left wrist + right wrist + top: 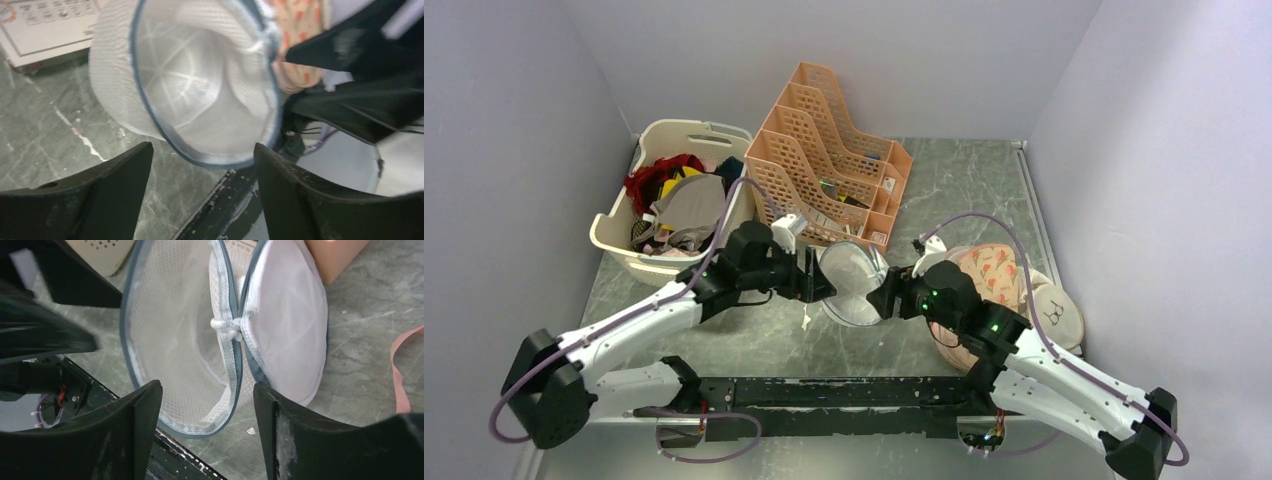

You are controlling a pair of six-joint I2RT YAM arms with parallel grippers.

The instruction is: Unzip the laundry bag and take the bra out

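Observation:
The laundry bag (852, 285) is a whitish mesh drum with a grey-blue zip rim, lying on its side mid-table between my grippers. It is unzipped. In the right wrist view its bowl half (175, 340) and lid half (292, 325) gape apart, joined at a white knot. I see nothing inside it in the left wrist view (200, 85). My left gripper (821, 276) (202, 150) is open and empty just left of the bag. My right gripper (886, 296) (207, 387) is open and empty just right of it. A pale beige garment (692, 204), perhaps the bra, lies in the basket.
A cream basket (619, 240) of red, yellow and black clothes stands at back left. A peach file rack (824, 160) stands behind the bag. A peach printed pad (992, 272) and white discs (1056, 310) lie at the right. A pink strap (397, 372) lies on the table.

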